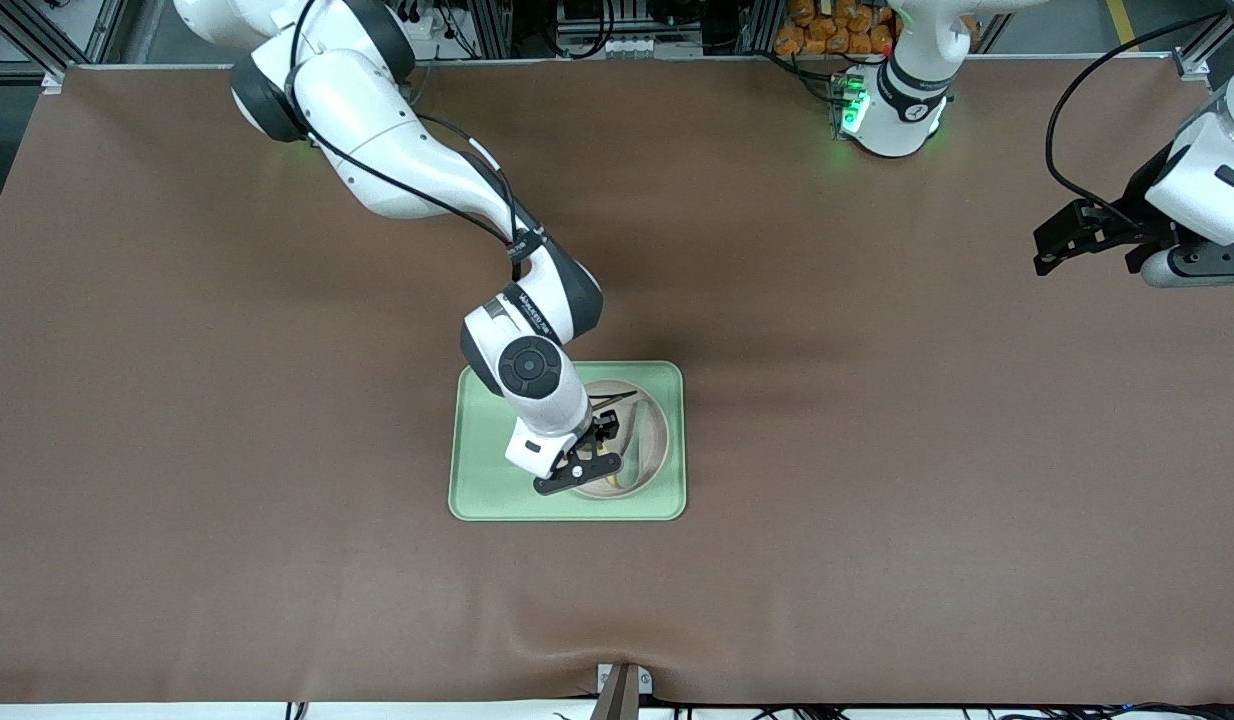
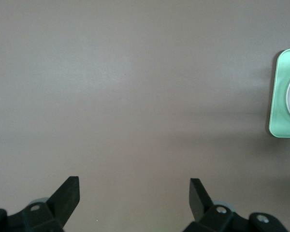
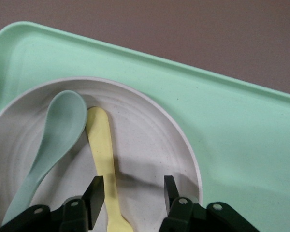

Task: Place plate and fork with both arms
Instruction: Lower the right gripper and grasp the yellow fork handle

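The pale plate (image 1: 655, 428) lies on the green tray (image 1: 477, 485), toward its left arm's end. In the right wrist view the plate (image 3: 150, 145) holds the pale-yellow fork (image 3: 102, 150) and a grey-green spoon (image 3: 55, 133) side by side. My right gripper (image 1: 592, 452) hangs low over the plate, open and empty (image 3: 134, 191). The fork's handle runs close beside one of its fingers (image 3: 96, 193), inside the gap. My left gripper (image 1: 1055, 248) waits open and empty (image 2: 134, 186) over bare table at the left arm's end.
The tray's raised rim (image 3: 193, 72) surrounds the plate. The left wrist view shows the tray's edge (image 2: 280, 96) and brown table cloth (image 2: 135, 96). The cloth (image 1: 877, 450) spreads around the tray on all sides.
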Motion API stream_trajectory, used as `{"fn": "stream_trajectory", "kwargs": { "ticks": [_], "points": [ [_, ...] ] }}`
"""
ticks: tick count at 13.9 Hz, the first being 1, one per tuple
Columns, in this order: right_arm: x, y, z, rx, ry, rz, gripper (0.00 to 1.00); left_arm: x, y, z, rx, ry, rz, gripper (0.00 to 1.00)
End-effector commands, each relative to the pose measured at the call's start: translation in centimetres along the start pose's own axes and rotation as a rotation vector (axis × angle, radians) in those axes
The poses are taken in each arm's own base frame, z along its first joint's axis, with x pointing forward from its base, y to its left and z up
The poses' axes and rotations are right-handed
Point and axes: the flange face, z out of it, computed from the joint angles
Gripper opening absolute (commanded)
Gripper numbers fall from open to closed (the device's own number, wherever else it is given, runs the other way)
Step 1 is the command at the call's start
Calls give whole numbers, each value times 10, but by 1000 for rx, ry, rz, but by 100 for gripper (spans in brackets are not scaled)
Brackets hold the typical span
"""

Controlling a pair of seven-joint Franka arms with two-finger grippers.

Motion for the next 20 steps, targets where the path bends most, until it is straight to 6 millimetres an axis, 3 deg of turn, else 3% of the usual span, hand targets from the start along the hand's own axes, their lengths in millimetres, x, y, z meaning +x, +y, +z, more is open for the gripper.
{"fn": "stream_trajectory", "kwargs": {
  "ticks": [1,11,14,17,20],
  "points": [
    [1,-9,3,-25,15,7,58,-6,-3,-5,-7,-4,-22,100],
    [-3,-16,11,-48,12,-2,49,-6,-3,1,-6,-16,-21,100],
    [-3,-17,10,-49,14,-5,38,-7,-3,4,-5,-22,-20,100],
    [-3,-15,10,-50,11,-3,15,-7,-3,4,-5,-24,-21,100],
    [-2,-11,9,-51,8,2,0,-7,-3,4,-5,-24,-20,100]
  ]
}}
